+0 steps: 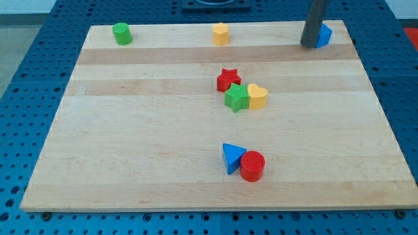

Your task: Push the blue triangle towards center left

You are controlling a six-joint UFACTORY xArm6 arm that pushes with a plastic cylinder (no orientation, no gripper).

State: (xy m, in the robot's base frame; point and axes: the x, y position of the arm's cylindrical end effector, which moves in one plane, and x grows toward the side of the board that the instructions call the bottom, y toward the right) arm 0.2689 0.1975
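Blue and wedge-shaped, the blue triangle lies low on the board, a little right of its middle, with its narrow end toward the view's bottom left and its broad edge toward the top; its long axis runs roughly from the view's top to its bottom, slightly tilted. A red cylinder touches it on the view's right. The pale wooden board is made of lengthwise planks and rests on a blue perforated base. Near the board's middle a red star, a green star and a yellow heart-like block cluster together, touching. Along the top edge stand a green cylinder at the left and a yellow hexagonal block near the centre. My tip stands at the top right corner, right against a blue block whose shape is partly hidden behind the rod. The rod has no jaws to spread or close. The triangle is well apart from my tip, far toward the view's bottom and left of it.
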